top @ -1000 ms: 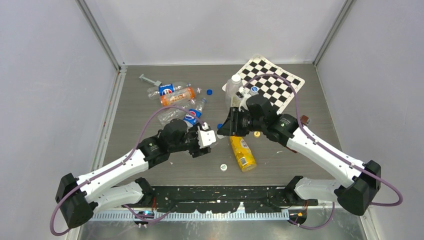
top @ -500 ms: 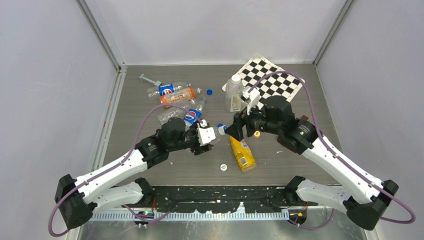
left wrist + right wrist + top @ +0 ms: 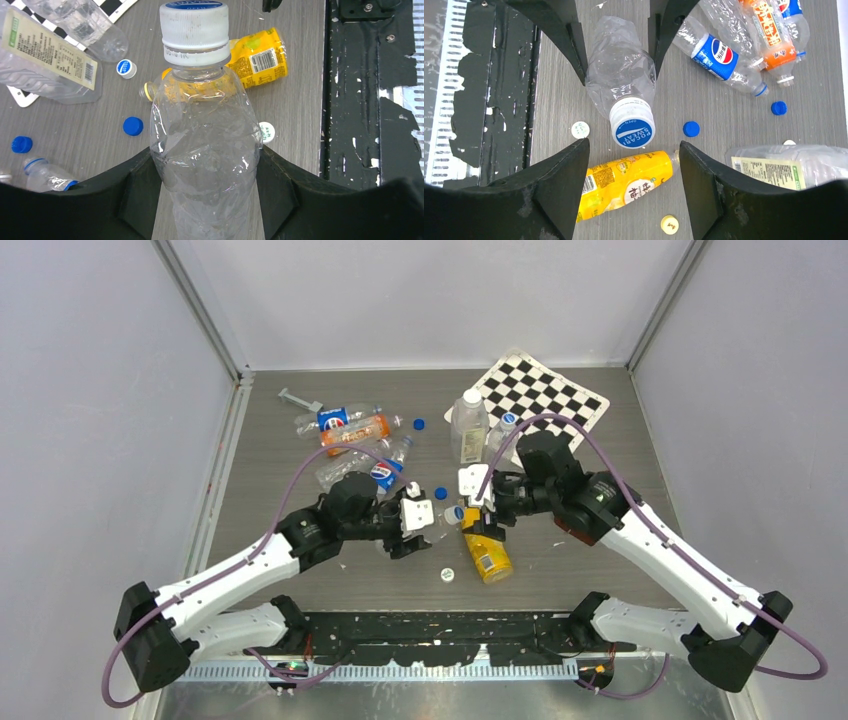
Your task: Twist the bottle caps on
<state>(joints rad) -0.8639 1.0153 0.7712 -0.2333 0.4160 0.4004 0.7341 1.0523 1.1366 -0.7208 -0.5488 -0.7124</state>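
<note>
Firstly, far-left heap: you have a Pepsi-labelled clear bottle [image 3: 335, 418], an orange-labelled bottle [image 3: 356, 431] and a second Pepsi-labelled bottle [image 3: 378, 472] lying on the grey worktop [image 3: 260, 440]. A loose blue cap [image 3: 418, 424] sits just beside them.
Left end effector [image 3: 412, 523]: your left jaws are closed around the body of the crumpled clear plastic bottle [image 3: 205, 150], one pad pressing each side.
Held bottle: it hangs over the middle of the worktop, with its neck pointing toward the right arm.
White screw cap with blue top [image 3: 633, 129]: it sits on that bottle's neck. You cannot tell how tightly.
Right end effector [image 3: 633, 150]: your right jaws stand apart on either side of the cap without touching it, and they hold nothing.
Under the cap: a yellow-labelled bottle [image 3: 486, 552] lies on its side. Near it are a white cap with green print [image 3: 447, 575], a small yellow cap [image 3: 669, 224] and another blue cap [image 3: 440, 494].
Further back: the squarish clear bottle with a pale label [image 3: 468, 427] stands upright and capped. The slim clear bottle [image 3: 500, 435] is just beside it, wearing a blue-and-white cap.
Far right: a black-and-white checkerboard sheet [image 3: 550, 395] lies flat on the worktop.
</note>
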